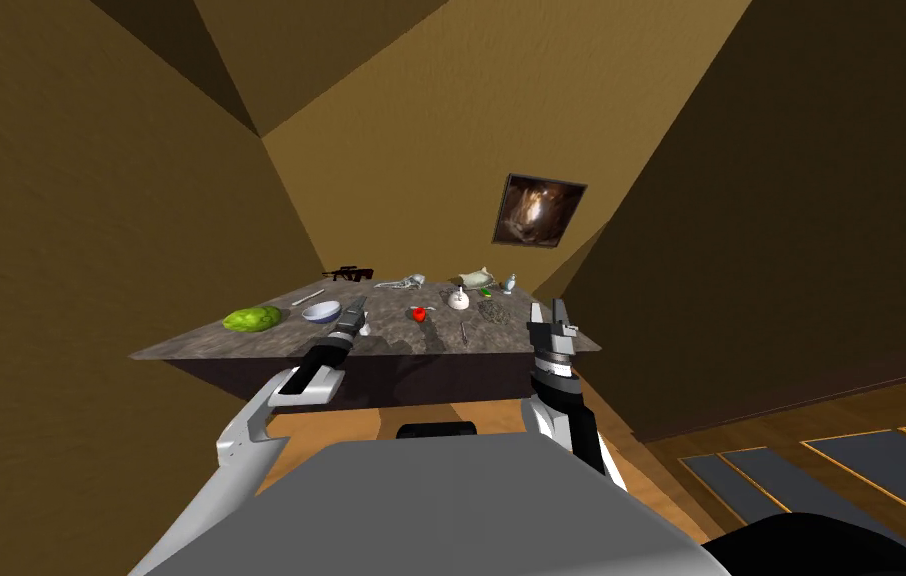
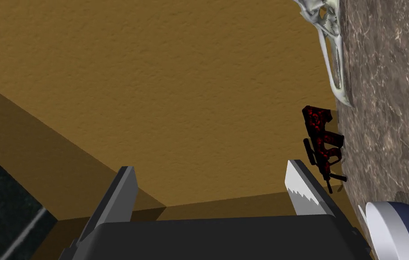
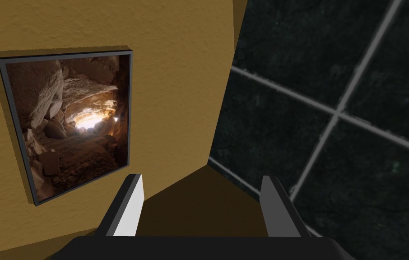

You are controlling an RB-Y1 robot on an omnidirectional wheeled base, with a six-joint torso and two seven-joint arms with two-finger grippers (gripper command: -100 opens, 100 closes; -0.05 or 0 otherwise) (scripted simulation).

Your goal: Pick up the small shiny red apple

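Note:
A small red apple (image 1: 420, 314) lies near the middle of the dark marble table (image 1: 241, 345) in the head view. My left gripper (image 1: 352, 318) hovers over the table's front part, to the left of the apple and beside a blue-and-white bowl (image 1: 321, 312). Its fingers (image 2: 302, 194) stand open with nothing between them. My right gripper (image 1: 547, 316) is raised at the table's right front corner, well right of the apple, and its fingers (image 3: 129, 212) are open and empty.
On the table lie a green leafy lump (image 1: 252, 319), a dark red-black toy gun (image 2: 323, 146), a pale skull-like piece (image 2: 330, 45), a white jug (image 1: 458, 298), a grey chain-like heap (image 1: 494, 312) and small items at the back. Brown walls close in behind and to the right.

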